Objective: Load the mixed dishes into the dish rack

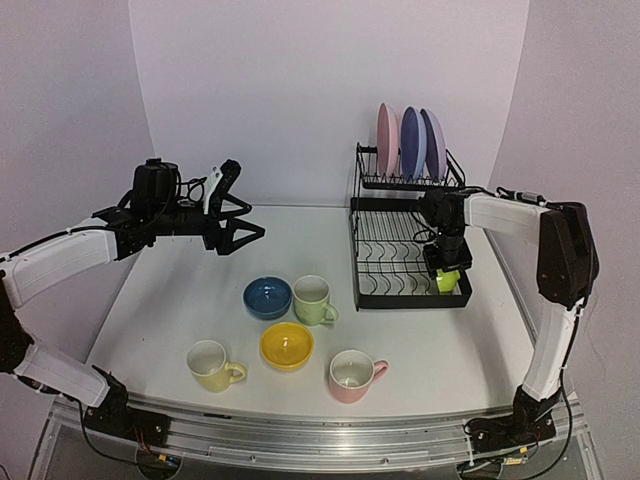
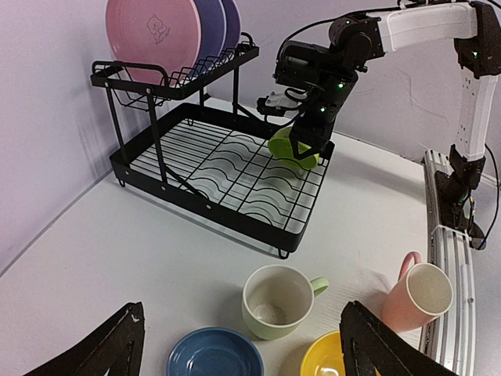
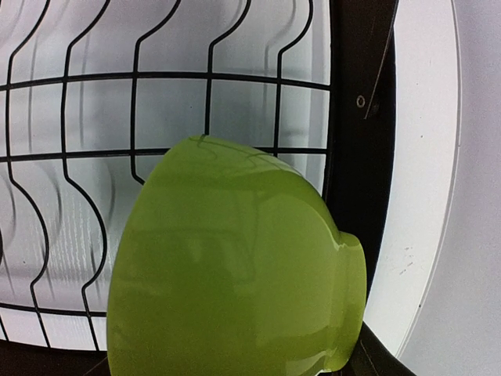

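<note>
We find no words, numbers or brand marks that can be read in any of the views. The nearest thing to a sign is a small cartoon animal (image 2: 159, 30) printed on the face of the pink plate (image 2: 141, 51), at the upper left of the left wrist view.

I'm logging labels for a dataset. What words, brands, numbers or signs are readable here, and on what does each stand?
No text can be read in any view.
Pink plate: a small animal drawing, no letters to be made out.
White patch by the left claw: too small to read, if it bears any text.
Green bowl: plain, no marking visible.
</note>
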Robot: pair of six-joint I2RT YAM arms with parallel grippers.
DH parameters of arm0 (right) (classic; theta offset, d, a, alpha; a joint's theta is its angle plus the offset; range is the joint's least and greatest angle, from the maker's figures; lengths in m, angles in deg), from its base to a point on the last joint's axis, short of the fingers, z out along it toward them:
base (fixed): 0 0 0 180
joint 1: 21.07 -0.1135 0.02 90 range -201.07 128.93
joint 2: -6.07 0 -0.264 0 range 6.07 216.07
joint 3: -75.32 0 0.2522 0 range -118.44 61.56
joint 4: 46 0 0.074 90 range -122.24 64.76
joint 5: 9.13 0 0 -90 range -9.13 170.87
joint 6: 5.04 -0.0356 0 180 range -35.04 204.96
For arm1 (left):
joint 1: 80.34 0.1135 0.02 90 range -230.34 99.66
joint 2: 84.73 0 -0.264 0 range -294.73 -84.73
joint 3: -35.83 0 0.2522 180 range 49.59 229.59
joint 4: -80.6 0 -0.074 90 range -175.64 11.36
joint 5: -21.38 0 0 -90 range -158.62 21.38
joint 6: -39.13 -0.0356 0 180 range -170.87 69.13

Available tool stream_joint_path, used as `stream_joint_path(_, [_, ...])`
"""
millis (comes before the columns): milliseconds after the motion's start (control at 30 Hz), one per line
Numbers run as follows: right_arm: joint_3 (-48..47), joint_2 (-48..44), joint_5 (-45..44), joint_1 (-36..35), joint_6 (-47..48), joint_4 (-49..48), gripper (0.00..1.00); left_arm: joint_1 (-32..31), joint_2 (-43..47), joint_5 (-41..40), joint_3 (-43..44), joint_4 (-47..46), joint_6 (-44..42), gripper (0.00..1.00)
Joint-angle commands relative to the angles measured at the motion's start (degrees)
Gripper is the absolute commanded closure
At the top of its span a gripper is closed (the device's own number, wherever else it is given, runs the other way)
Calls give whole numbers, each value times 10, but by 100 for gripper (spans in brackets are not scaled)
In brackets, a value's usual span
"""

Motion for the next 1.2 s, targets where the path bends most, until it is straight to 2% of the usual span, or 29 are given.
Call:
stream_joint_path(0, [10,-3,-12,1,-3,-5,86,-1,-2,5,15,-5,-4,14])
stream_joint_path(300, [13,-10,-32,0,-17,-5,60,-1,0,6,14,-2,-5,14])
stream_joint_path(700, [10,-4,-15,11,-27,-5,52,-1,4,9,14,1,-6,14])
stream_joint_path(867, [12,-2,-2,16,-33,-6,43,-1,5,9,14,3,-7,14])
stream_joint_path(967, [11,-4,-1,17,-33,-6,41,-1,6,10,14,4,-7,14])
stream_joint_path(1067, [9,-5,-3,18,-31,-6,30,-1,6,12,13,4,-8,14])
stream_joint_path(1167, [8,-6,-7,17,-30,-6,29,-1,6,14,14,4,-8,14])
